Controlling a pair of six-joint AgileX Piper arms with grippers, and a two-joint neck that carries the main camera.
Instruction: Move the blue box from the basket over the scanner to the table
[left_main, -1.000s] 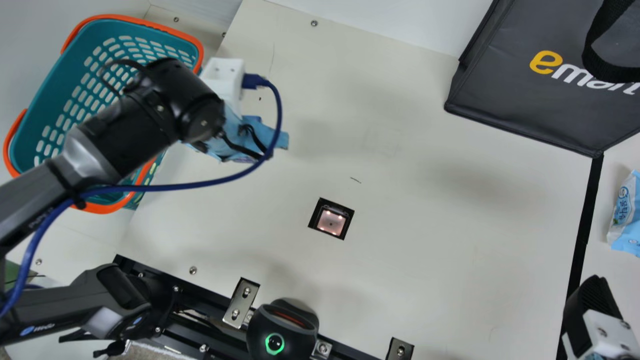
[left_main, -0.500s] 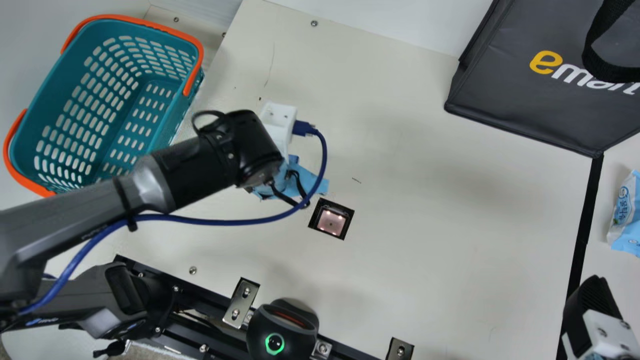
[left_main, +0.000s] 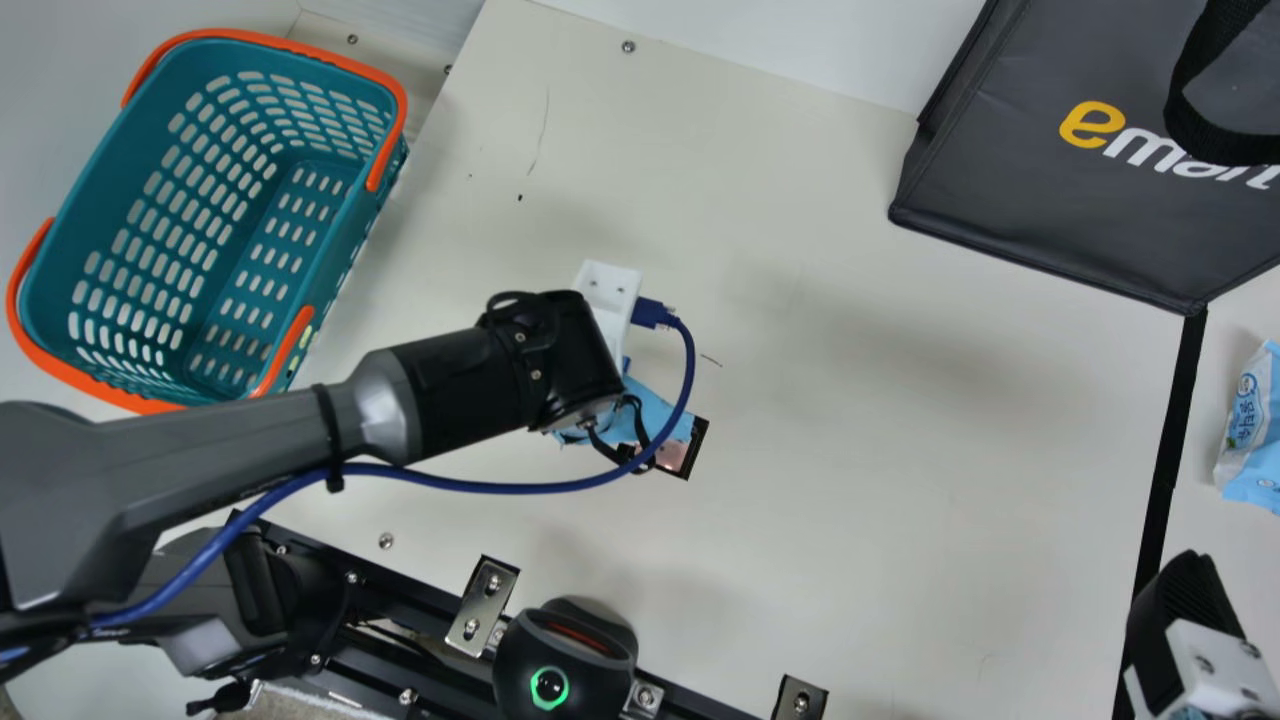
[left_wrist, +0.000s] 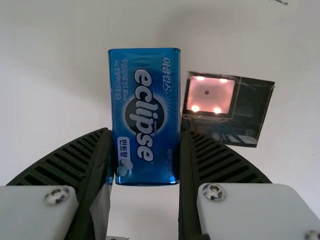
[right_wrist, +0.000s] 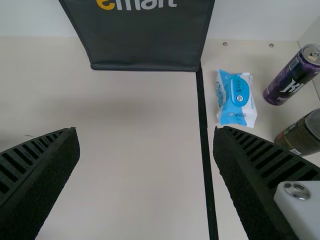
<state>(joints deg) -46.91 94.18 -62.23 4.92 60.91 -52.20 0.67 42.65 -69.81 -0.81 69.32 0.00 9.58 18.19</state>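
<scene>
The left tool (left_main: 645, 408) is clamped on the blue box (left_wrist: 145, 115), gripping its long sides, just beside the scanner (left_wrist: 210, 97) in the left wrist view. The box's long axis runs in line with the fingers, one short end pointing out beyond their tips, the lettered broad face turned to the wrist camera. Well apart from the scanner, the right tool (left_main: 1188, 595) has its fingers wide apart over the counter (left_main: 880, 480).

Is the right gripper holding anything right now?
No, the right gripper stands open, with only bare tabletop seen between its two fingers.
</scene>
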